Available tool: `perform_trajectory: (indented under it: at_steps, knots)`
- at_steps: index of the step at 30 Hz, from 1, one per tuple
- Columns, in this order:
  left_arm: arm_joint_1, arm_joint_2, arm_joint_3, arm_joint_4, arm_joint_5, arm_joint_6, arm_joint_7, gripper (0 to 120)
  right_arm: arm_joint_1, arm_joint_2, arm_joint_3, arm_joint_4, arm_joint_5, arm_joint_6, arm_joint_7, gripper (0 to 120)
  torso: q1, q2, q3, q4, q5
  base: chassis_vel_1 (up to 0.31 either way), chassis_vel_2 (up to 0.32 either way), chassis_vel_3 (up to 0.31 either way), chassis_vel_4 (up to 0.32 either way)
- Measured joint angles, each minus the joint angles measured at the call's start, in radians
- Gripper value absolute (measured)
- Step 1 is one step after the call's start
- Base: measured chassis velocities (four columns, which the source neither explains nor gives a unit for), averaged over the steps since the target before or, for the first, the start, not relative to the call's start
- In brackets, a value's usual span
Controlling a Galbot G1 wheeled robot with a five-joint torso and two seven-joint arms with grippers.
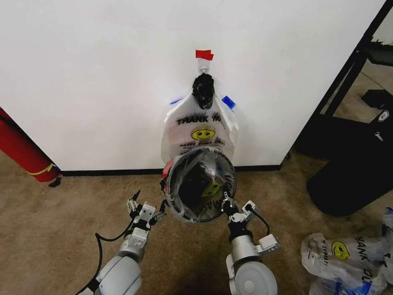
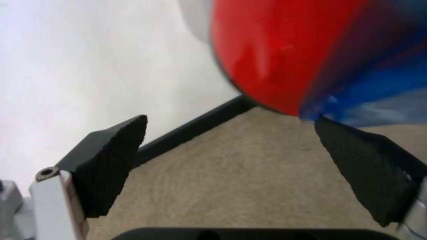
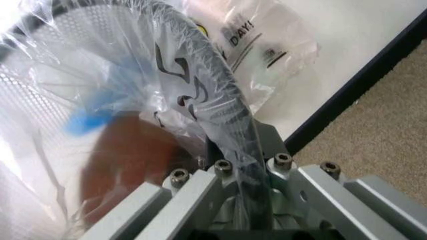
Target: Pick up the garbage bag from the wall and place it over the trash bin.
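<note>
the trash bin (image 1: 198,184) is held up off the carpet (image 1: 61,215) in front of the wall (image 1: 92,74), tipped so its mouth faces the head camera, and a plastic bag liner (image 1: 212,184) already covers its rim and inside. the right gripper (image 1: 228,206) is clamped on the bin's rim at its lower right edge; the right wrist view shows the black rim (image 3: 227,110), wrapped in plastic film, running between the closed metal fingers (image 3: 267,170). the left gripper (image 1: 147,212) sits just beside the bin's lower left edge with its jaws spread wide and nothing between them; in the left wrist view both black pads (image 2: 110,160) stand well apart, with the bin's red base (image 2: 280,50) just above them. the garbage bag (image 1: 199,129) hangs on the wall from a black hook (image 1: 203,89) under a small red tape piece (image 1: 204,55), directly behind the raised bin. a red cylinder (image 1: 21,150) leans at the left by the baseboard (image 1: 110,173). more printed bags (image 1: 341,255) lie on the carpet at the right.
</note>
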Motion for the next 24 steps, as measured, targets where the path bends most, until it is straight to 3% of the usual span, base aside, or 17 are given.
perform_trajectory:
  at_steps: [10, 13, 18, 24]
  knots:
    - [0.091, 0.029, -0.022, -0.005, 0.136, -0.062, 0.126, 100, 0.073, 0.010, 0.022, -0.066, -0.034, -0.009, 0.013, 0, 0.000, 0.000, 0.000, 0.0001, -0.0001, 0.000, 0.000, 0.000, 0.000]
    - [0.100, 0.034, -0.038, 0.003, 0.155, -0.037, 0.120, 100, 0.078, -0.003, 0.027, -0.072, -0.067, -0.009, 0.011, 0, 0.000, 0.000, 0.000, 0.0002, -0.0001, 0.000, 0.000, 0.000, 0.000]
    - [0.047, 0.028, -0.107, 0.076, 0.181, 0.052, -0.007, 100, 0.025, -0.090, 0.027, -0.021, -0.276, -0.060, 0.093, 0, 0.000, 0.000, 0.000, -0.0003, -0.0003, 0.000, 0.000, 0.000, 0.000]
    - [-0.007, 0.016, -0.192, 0.131, 0.236, 0.007, -0.042, 100, -0.029, -0.112, 0.010, 0.053, -0.325, -0.128, 0.216, 0, 0.000, 0.000, 0.000, -0.0003, -0.0003, 0.000, 0.000, 0.000, 0.000]
